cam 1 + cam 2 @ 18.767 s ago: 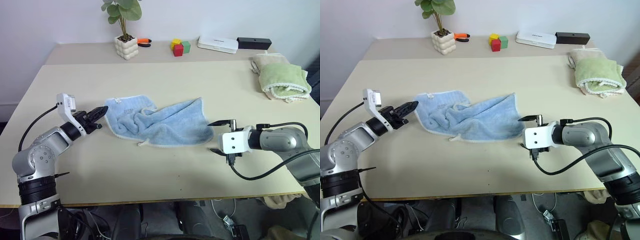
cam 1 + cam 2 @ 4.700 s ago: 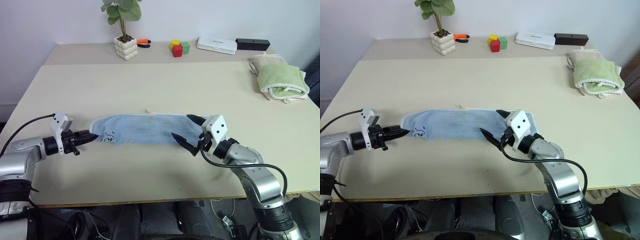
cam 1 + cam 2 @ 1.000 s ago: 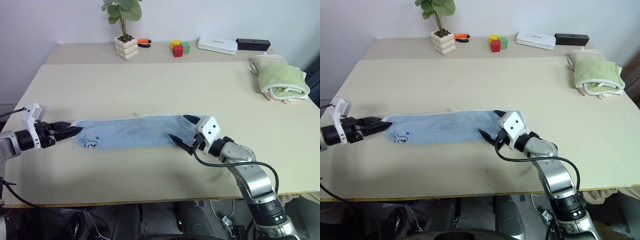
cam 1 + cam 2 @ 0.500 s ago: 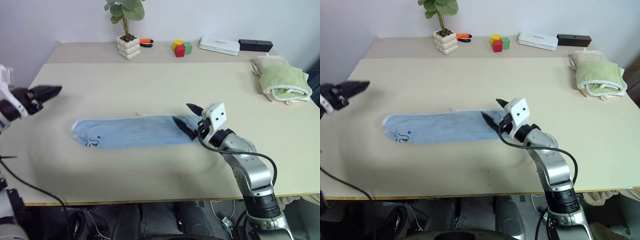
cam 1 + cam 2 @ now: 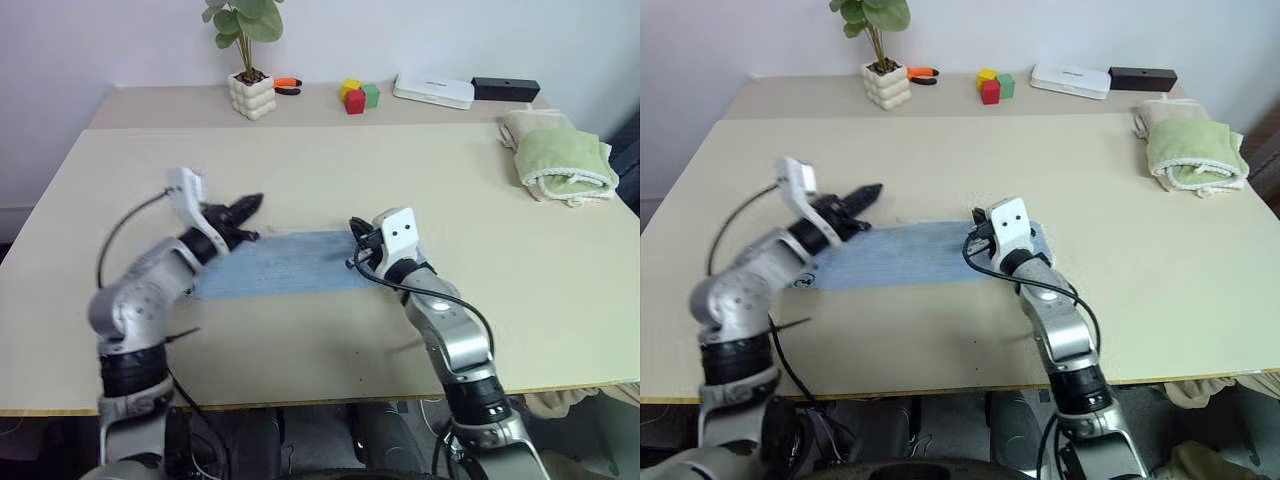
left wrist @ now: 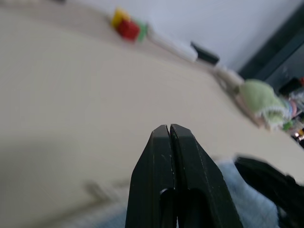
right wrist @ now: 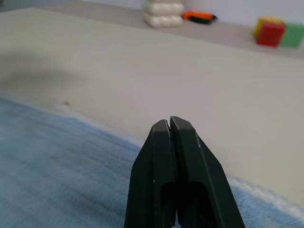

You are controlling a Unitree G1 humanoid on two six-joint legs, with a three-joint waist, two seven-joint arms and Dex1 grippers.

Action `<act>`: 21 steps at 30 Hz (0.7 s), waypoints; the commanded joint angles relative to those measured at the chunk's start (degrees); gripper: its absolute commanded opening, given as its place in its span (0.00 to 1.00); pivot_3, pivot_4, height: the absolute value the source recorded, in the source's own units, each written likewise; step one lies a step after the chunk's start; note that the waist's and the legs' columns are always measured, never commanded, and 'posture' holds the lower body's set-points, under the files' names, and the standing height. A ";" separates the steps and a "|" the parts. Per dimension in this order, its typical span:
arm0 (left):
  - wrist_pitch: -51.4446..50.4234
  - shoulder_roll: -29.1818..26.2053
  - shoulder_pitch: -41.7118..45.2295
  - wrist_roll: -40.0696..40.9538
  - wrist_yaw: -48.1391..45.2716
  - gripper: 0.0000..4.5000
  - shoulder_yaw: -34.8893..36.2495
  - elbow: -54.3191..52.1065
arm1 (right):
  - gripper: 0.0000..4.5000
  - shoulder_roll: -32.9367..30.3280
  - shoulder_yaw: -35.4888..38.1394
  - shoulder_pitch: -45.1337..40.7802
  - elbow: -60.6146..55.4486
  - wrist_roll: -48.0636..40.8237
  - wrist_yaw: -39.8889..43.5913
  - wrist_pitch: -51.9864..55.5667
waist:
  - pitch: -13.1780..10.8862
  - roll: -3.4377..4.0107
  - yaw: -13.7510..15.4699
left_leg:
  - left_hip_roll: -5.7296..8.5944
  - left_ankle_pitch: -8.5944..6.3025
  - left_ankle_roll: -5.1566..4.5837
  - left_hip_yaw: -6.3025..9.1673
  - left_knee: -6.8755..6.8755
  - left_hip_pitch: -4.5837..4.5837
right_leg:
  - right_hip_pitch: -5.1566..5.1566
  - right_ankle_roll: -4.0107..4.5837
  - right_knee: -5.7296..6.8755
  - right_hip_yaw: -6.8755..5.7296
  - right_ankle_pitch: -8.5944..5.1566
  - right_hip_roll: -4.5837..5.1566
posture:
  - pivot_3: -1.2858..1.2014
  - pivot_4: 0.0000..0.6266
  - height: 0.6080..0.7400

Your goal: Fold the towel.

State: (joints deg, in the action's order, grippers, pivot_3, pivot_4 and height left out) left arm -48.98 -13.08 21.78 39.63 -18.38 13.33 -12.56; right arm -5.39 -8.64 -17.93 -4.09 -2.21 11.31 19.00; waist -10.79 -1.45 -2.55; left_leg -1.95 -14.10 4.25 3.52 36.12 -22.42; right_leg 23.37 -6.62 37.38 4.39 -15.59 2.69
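Both tools have their fingers pressed together, gripping nothing: left tool [image 5: 243, 207] at the towel's [image 5: 285, 265] 10 o'clock edge, right tool [image 5: 361, 243] over its 3 o'clock end. The towel lies flat on the tabletop [image 5: 330, 170], long axis running 9 to 3 o'clock, so each tool sits nearest its own end.

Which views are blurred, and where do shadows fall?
Left wrist view: the table, blocks and green towel are smeared; the shut jaws stay sharp. Right wrist view: the towel near the lens is soft. Left eye view: a faint shadow lies beneath the left arm.

No readable text, labels, brands, numbers or signs on anything
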 commanded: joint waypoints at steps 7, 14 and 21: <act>7.71 -5.89 -8.65 -6.29 -2.82 0.00 0.34 3.38 | 0.00 -2.74 2.43 2.38 9.13 6.57 -5.79 -9.63 | 0.00 0.00 0.00 | 0.00 0.00 0.00 0.00 -0.03 0.00 | 0.00 0.01 -0.05 0.00 -0.01 0.00 | 0.52 0.24 1.00; 11.92 -12.40 -11.34 -7.44 -6.40 0.00 4.65 8.86 | 0.00 -7.03 6.66 4.07 9.86 6.10 -5.66 -12.47 | 0.03 -0.02 0.10 | 0.01 0.00 -0.01 0.01 0.00 0.02 | -0.14 0.02 -0.18 -0.03 -0.02 0.01 | 0.52 0.24 1.00; 11.62 -15.11 -9.71 -4.78 -10.97 0.30 5.47 8.22 | 0.41 -7.10 10.01 3.82 6.50 1.79 -2.97 -10.78 | 0.03 -0.01 -0.04 | 0.00 0.00 -0.01 0.01 -0.04 0.05 | -0.13 0.02 -0.15 -0.03 -0.02 0.00 | 0.52 0.24 1.00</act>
State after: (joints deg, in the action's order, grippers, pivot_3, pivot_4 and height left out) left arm -37.84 -26.68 11.22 33.42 -27.29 17.69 -2.34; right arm -12.48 -0.93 -14.32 5.16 1.65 7.78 7.33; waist -10.76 -1.46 -2.58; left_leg -1.96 -14.10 4.24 3.54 36.08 -22.37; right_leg 23.26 -6.61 37.23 4.36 -15.60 2.68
